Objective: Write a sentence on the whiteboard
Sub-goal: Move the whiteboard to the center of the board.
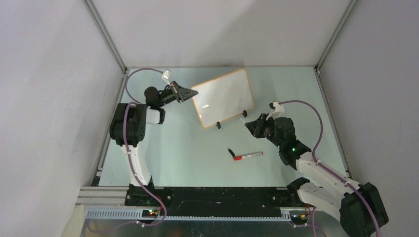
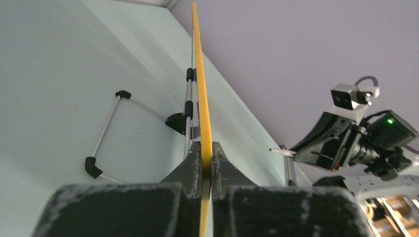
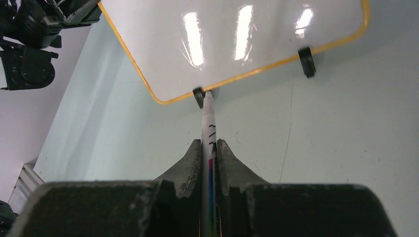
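The whiteboard stands tilted on two black clip feet at the back middle of the table. Its face is blank, and no sentence shows on it. My left gripper is shut on the board's left edge, seen as a yellow strip between the jaws. My right gripper is shut on a white marker. The marker points at the board's lower edge, its tip nearer the right clip foot. The board's white face fills the top of the right wrist view.
A red-and-white pen lies on the table in front of the board. A wire stand props the board from behind. Grey walls enclose the table on three sides.
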Available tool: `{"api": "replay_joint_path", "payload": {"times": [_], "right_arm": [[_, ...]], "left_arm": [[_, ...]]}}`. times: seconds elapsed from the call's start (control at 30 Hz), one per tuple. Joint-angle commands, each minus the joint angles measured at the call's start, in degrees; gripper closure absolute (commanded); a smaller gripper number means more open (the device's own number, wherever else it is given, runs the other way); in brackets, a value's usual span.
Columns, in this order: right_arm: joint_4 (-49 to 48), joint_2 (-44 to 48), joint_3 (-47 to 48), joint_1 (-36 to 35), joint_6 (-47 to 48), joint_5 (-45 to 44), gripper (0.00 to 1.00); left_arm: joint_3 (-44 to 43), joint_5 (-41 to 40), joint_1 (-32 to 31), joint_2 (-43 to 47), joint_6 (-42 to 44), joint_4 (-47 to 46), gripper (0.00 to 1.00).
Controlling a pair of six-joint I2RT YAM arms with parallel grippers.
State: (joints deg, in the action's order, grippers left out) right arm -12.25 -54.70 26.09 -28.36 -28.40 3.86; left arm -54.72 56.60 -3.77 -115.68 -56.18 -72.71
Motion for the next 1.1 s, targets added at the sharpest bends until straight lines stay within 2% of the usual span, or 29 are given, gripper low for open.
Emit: {"api": "replay_joint_path", "payload": {"times": [0.0,0.13,0.2,0.47,0.7,0.93,1.07], "right_arm": [[-0.8,1.4,0.1,0.1,0.4,-0.9,1.0],[-0.7,1.8,0.1,0.1,0.4,-0.8,1.0],[-0.7,2.2,0.1,0.1,0.4,-0.7,1.0],[1.0,5.3,0.1,-0.2,0.9,-1.4,1.0],[2.0,7.8,0.1,-0.4,1.2,-2.1,1.0],[1.8,7.8,0.1,-0.8,1.5,-2.2,1.0],[1.6,7.5,0.1,-0.9,1.6,-2.3,1.0]], "left_arm": [[-3.1,9.5,-3.1,-1.5,-10.6,-8.7,1.0],[-5.7,13.7,-4.4,-3.8,-18.9,-14.0,1.0],[-6.0,15.5,-5.2,-3.9,-20.2,-14.8,1.0],[-4.2,15.8,-6.2,-3.2,-17.9,-14.9,1.0],[0.0,11.1,-6.2,-1.5,-9.7,-14.5,1.0],[3.7,8.3,-6.2,2.3,0.9,-8.8,0.99],[4.7,6.2,-6.3,4.3,8.8,-0.9,0.85]]}}
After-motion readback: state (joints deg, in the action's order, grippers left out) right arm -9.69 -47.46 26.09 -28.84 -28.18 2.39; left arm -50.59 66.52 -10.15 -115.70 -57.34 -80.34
